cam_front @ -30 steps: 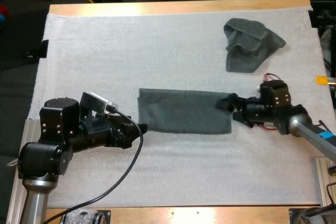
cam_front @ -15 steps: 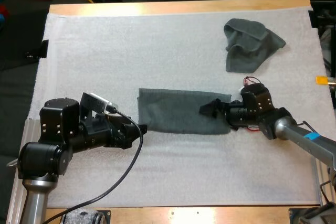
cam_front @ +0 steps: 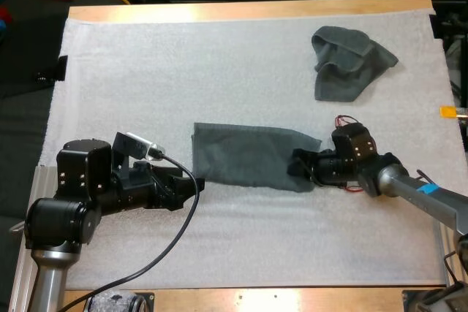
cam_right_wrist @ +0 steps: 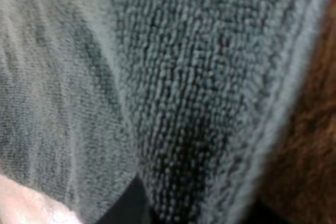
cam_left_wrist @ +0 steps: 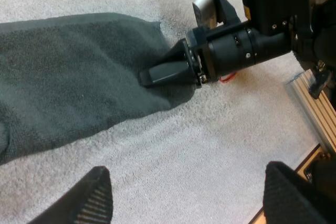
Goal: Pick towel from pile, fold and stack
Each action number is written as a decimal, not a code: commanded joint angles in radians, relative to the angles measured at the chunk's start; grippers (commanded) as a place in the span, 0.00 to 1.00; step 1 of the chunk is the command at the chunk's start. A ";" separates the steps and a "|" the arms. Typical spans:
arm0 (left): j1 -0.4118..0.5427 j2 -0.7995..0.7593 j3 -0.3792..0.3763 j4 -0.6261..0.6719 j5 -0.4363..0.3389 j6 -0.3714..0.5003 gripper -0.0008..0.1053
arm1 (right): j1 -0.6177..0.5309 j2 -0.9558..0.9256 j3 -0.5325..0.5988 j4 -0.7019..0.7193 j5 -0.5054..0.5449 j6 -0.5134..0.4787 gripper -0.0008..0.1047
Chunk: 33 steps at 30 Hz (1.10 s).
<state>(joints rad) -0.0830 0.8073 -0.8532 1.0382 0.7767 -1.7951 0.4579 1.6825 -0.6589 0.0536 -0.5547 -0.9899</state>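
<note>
Two dark grey-green cloth towels: one flat towel (cam_front: 245,155), one crumpled towel (cam_front: 347,63). Right pincer (cam_front: 298,166) clamps the flat towel's end; left pincer (cam_left_wrist: 191,195) gapes wide, empty.

Bare mat (cam_front: 146,71) lies open at far left; a crumpled towel (cam_front: 349,60) blocks far right, and a flat towel (cam_front: 248,157), seemingly raised at one end, spans the middle.

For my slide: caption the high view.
Right gripper at right end of flattened towel, left gripper by its left edge, crumpled towel beyond.
</note>
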 commanded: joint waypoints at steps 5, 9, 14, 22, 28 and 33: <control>0.001 -0.002 -0.005 -0.004 0.015 -0.003 0.57 | 0.016 -0.011 0.011 0.044 -0.026 -0.050 0.01; 0.001 -0.002 -0.005 -0.004 0.015 -0.003 0.57 | 0.016 -0.071 0.011 0.048 0.031 -0.053 0.01; 0.001 -0.002 -0.005 -0.004 0.015 -0.003 0.57 | 0.012 -0.143 0.011 0.106 0.106 -0.053 0.01; 0.001 -0.002 -0.005 -0.004 0.015 -0.003 0.57 | 0.011 -0.235 0.000 0.250 0.212 -0.102 0.01; 0.001 -0.002 -0.005 0.005 0.015 -0.003 0.57 | 0.011 -0.269 -0.065 0.485 0.341 -0.251 0.01; 0.001 -0.002 -0.005 0.012 0.015 -0.003 0.57 | 0.011 -0.284 -0.139 0.691 0.502 -0.404 0.01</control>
<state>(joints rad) -0.0830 0.8073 -0.8532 1.0459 0.7783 -1.7951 0.4714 1.4112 -0.7880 0.7157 -0.0783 -1.3693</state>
